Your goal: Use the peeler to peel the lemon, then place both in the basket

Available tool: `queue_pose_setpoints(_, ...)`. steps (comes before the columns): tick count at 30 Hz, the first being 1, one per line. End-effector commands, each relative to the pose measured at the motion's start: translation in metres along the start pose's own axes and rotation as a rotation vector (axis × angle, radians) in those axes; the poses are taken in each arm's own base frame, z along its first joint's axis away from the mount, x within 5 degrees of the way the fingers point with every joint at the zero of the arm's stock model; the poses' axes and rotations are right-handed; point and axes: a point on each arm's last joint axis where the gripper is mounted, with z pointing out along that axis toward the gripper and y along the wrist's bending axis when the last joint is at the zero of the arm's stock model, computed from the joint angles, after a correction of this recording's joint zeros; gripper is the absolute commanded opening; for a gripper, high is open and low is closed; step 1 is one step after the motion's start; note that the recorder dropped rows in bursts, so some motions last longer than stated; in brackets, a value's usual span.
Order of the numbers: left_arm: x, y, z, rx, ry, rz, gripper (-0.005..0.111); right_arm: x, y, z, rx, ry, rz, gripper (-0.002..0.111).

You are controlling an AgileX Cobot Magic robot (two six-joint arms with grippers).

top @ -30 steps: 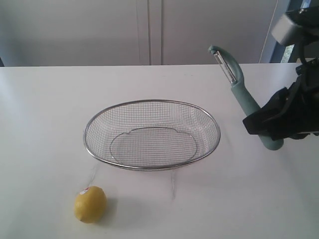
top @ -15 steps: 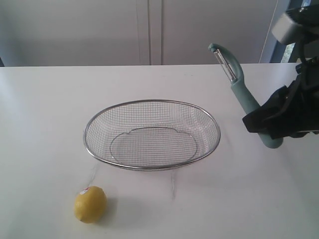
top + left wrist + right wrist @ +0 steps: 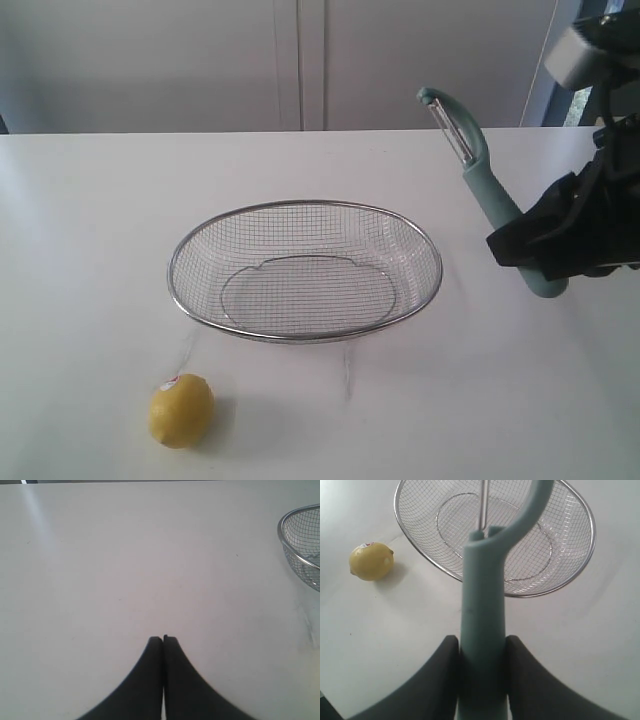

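The yellow lemon (image 3: 181,410) (image 3: 371,561) with its small sticker lies on the white table, in front of the basket's left end. The wire mesh basket (image 3: 430,250) (image 3: 585,560) (image 3: 287,540) stands mid-table, with nothing in it. My right gripper (image 3: 535,250) (image 3: 482,642) hovers right of the basket, shut on the teal handle of the peeler (image 3: 478,170) (image 3: 482,605); its head and blade point up and back toward the wall. My left gripper (image 3: 163,639) is shut with nothing in it, over bare table; it does not show in the exterior view.
The white table (image 3: 90,230) runs back to a pale wall with cabinet doors (image 3: 300,60). A window strip (image 3: 560,90) shows at the far right.
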Motion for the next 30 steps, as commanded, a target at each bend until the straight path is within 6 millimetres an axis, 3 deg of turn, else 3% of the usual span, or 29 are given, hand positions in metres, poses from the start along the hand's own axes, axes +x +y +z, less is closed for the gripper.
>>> queue_pose_setpoints(1,0.001,0.000,0.000,0.003,-0.001,0.006,0.000,0.001,0.001,-0.001,0.002,-0.013,-0.006,0.001)
queue_pose_setpoints(10,-0.028,0.003,-0.005,-0.035,-0.330,0.019,0.000,0.001,0.001,-0.001,0.002,-0.013,-0.006,0.001)
queue_pose_setpoints(24,-0.037,0.004,-0.008,-0.045,-0.433,0.009,0.000,0.001,0.001,-0.001,0.002,-0.013,-0.006,0.001)
queue_pose_setpoints(30,-0.053,0.006,-0.018,-0.003,-0.636,-0.184,0.000,0.001,0.001,-0.001,0.002,-0.013,-0.006,0.001)
